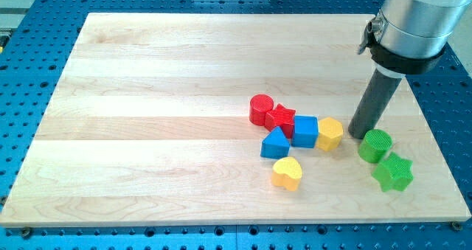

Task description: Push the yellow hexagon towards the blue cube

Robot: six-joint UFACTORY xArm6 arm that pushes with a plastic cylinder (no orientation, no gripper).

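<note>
Our tip [361, 136] rests on the worktop [147, 95] just right of the yellow hexagon [330, 133], which already touches the blue cube [305, 130]; our tool is a bare rod, grasping nothing.

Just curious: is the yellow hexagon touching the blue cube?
Yes: the yellow hexagon sits against the blue cube, no gap showing.
</note>
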